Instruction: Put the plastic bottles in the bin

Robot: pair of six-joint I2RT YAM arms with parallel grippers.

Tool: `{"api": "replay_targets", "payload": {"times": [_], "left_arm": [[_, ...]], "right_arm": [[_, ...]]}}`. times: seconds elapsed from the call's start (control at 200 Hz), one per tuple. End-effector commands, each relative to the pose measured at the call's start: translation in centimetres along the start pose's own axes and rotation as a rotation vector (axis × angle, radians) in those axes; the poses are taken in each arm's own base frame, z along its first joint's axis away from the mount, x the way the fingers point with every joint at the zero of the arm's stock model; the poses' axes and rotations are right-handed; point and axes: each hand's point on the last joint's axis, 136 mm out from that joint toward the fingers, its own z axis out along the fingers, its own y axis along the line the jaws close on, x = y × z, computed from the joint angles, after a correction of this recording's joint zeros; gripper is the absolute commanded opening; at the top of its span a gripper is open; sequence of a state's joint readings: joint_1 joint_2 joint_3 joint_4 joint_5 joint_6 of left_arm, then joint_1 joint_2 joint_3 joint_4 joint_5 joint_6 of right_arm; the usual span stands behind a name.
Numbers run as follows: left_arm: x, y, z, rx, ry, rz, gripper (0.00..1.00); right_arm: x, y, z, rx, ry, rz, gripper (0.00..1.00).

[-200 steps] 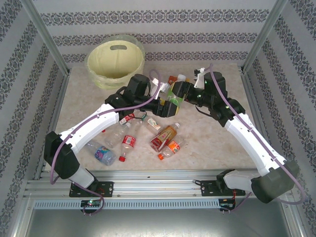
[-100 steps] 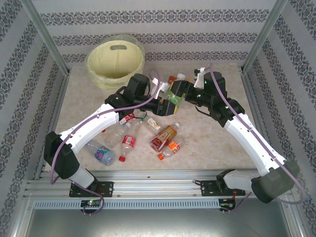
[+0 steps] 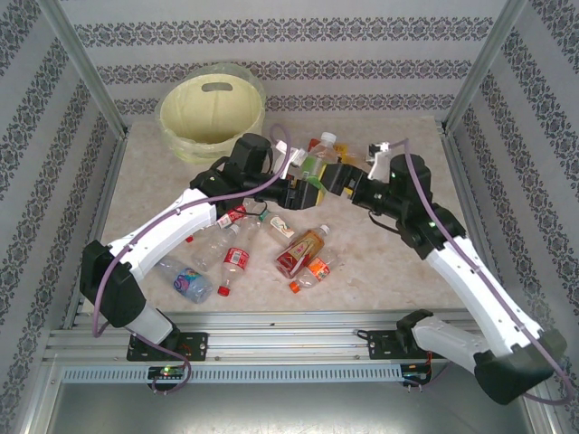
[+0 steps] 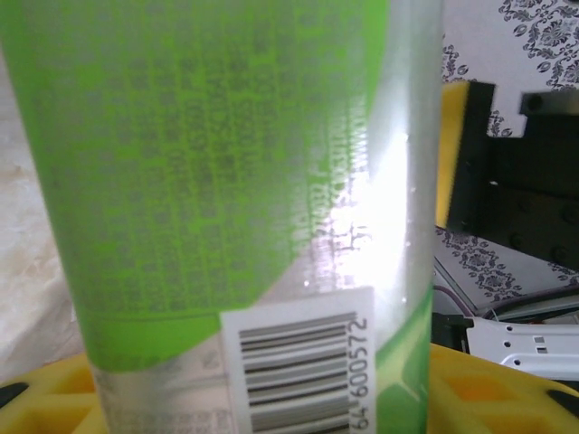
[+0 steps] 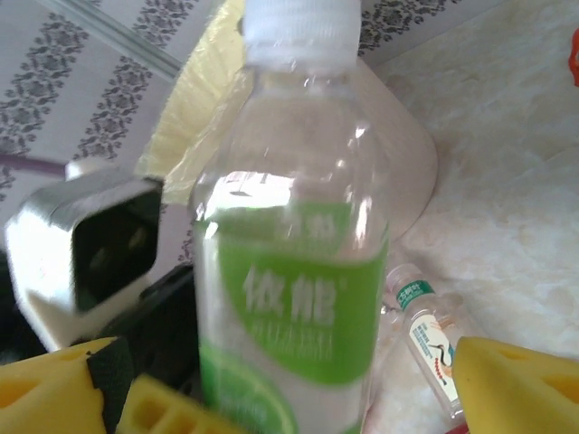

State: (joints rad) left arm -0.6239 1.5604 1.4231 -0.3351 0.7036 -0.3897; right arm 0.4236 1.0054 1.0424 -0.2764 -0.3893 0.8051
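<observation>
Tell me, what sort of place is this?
Probably a robot test cell: aluminium frame posts, patterned wall panels around a marbled table, and a left arm and right arm bolted to a rail at its near edge.

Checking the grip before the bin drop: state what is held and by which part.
The left gripper holds the green-label bottle by its lower labelled body; the right gripper is open, holding nothing.
</observation>
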Motion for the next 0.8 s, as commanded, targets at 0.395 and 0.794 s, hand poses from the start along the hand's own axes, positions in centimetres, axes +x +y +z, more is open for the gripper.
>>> {"api": "replay_targets", "payload": {"times": [0.395,0.794], "left_arm": [[-2.4,-0.8,-2.6,-0.016,-0.069,0.064,0.53],[-7.3,2.0,-7.4,-0.324,-0.105,0.115,0.54]], "right_arm": [[2.7,2.0,-6.5,-0.078,-0.050,-0.231,0.98],[-0.6,8.4,-12.8,-0.139,-0.220,-0.599,0.98]]}}
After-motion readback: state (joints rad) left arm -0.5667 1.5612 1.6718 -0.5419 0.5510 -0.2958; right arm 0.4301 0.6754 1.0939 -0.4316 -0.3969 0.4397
